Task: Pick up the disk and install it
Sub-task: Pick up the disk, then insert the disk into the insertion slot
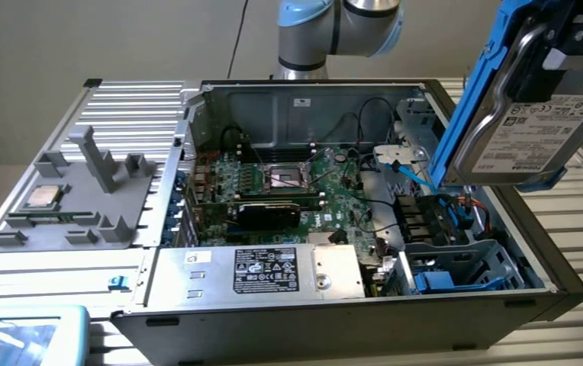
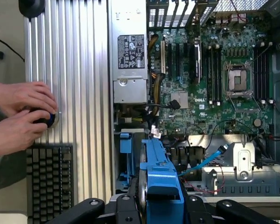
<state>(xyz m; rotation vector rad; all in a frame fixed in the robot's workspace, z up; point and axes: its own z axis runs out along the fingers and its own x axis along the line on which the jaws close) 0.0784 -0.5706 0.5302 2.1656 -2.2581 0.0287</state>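
The claw (image 1: 562, 46) pinches the disk (image 1: 520, 130) by its blue frame and holds it in the air at 2 o'clock in the exterior view. The disk hangs above the open computer case (image 1: 322, 328), over the corner with the drive cage (image 1: 465, 263). It is nearly upright, with its long axis running from 1 o'clock down to 7 o'clock and its white label facing the camera. In the wrist view the motherboard (image 2: 214, 70) lies beyond the frame's blue edge. On the ribbed counter (image 2: 79, 93) beside the case, a person's hands (image 2: 18, 116) rest just beside a keyboard (image 2: 49, 182).
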